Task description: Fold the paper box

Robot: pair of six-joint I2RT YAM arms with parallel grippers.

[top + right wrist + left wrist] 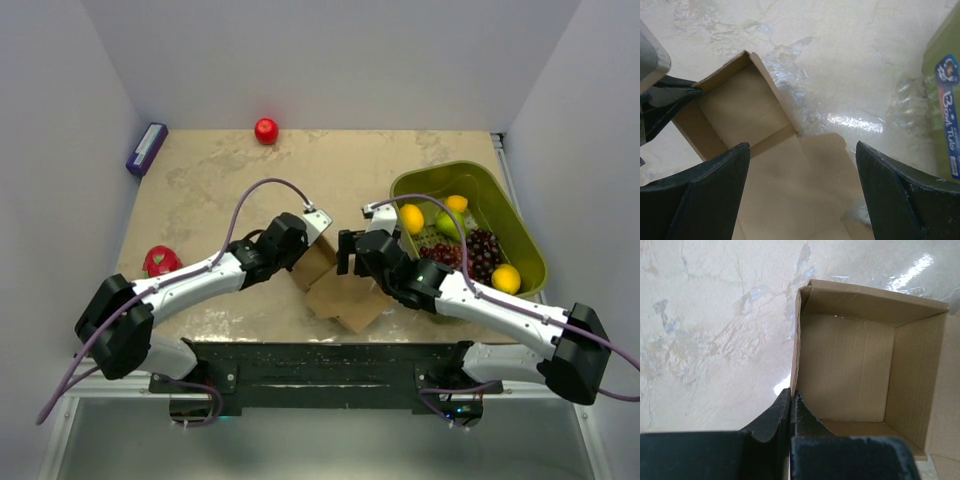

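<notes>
In the top view both wrists cover much of the paper box (335,285), and the left gripper (791,397) has its fingers hidden there; its own camera shows them pressed together on the box's thin left wall; the box stands open-topped near the middle of the near edge, with a flat flap lying towards the bases; the right gripper (801,146) hangs just above that flap, fingers spread wide and holding nothing; the green basket (500,200) sits to the right, cut off at the edge of the right wrist view, holding lemons (411,217) and dark grapes (480,250); a red ball (266,130), a purple packet (146,148) and a red fruit (160,261) lie well apart on the beige marbled table (200,180); plain white walls enclose it.
</notes>
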